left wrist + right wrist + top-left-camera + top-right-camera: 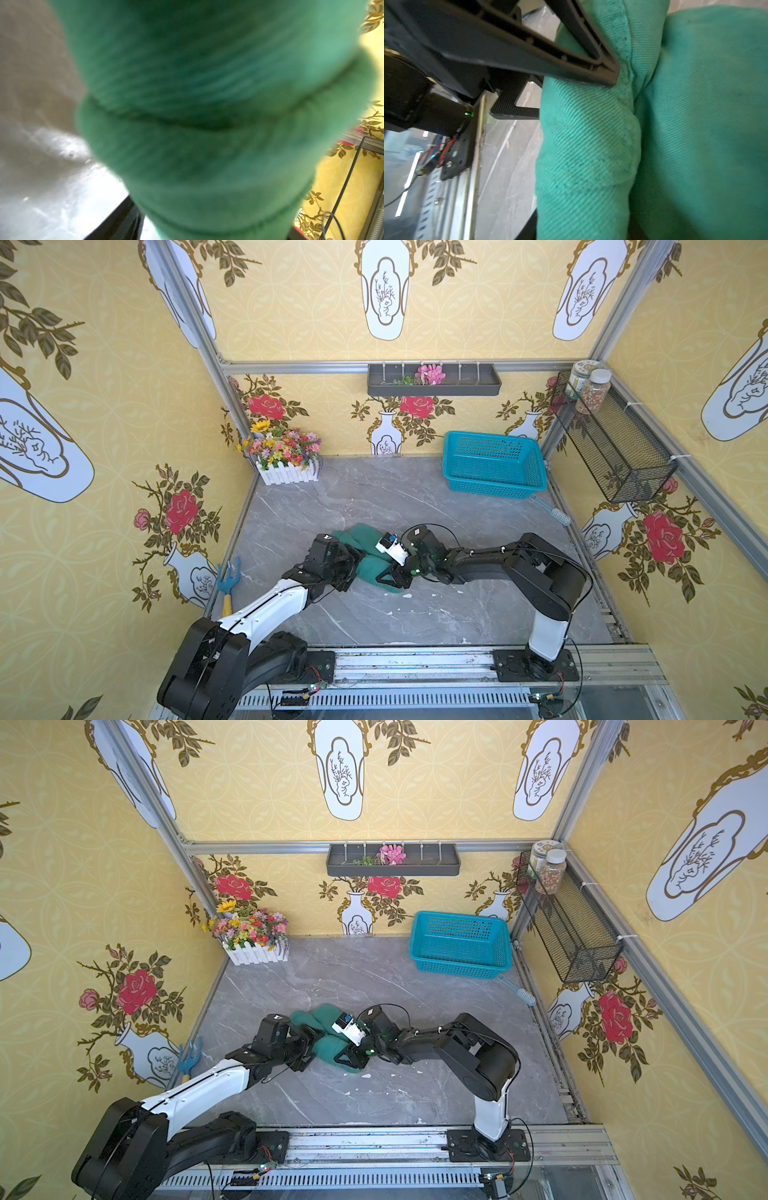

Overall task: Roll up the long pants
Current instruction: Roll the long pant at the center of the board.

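Note:
The long pants (371, 566) (328, 1048) lie as a thick teal-green bundle in the middle of the grey table (374, 497), between my two arms. My left gripper (360, 560) (318, 1039) is at the bundle's left side. Its dark fingers (571, 58) stand apart, one resting on the cloth. In the left wrist view blurred cloth (207, 104) fills the picture and only one finger (122, 220) shows. My right gripper (384, 574) (343, 1054) comes in from the right. A fold of the pants (581, 145) sits between its jaws, which are shut on it.
A turquoise mesh basket (494, 464) stands at the back right, with a brush (557, 512) beside it. A white flower box (286, 472) is at the back left. A blue garden fork (227, 576) leans at the left wall. Small white scraps (407, 596) lie near the bundle.

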